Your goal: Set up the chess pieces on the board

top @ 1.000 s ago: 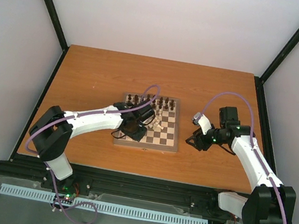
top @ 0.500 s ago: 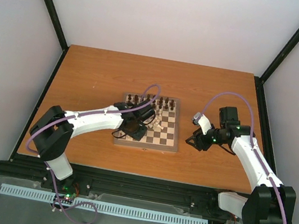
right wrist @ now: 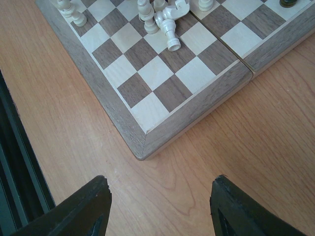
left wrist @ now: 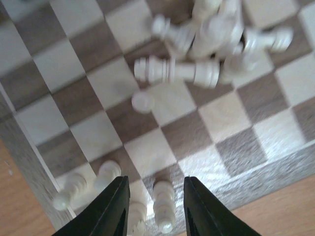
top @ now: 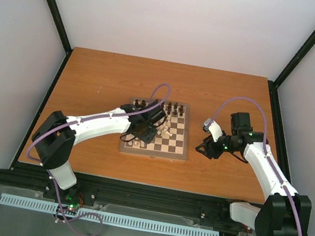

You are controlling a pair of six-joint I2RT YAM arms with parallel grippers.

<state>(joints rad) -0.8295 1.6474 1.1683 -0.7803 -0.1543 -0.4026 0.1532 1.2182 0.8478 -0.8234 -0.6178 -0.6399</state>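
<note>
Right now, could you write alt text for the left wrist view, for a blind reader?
The left hand hovers, fingers apart, over the board edge, where a few cream pieces stand. Farther in, more cream pieces lie toppled in a heap.

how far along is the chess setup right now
Done: dark pieces stand along the board's far edge, and a few cream pieces stand on its near edge row. In hand: nothing gripped; the left gripper hangs open over those, the right gripper open beside the board. Left: the heap of toppled cream pieces mid-board.
</note>
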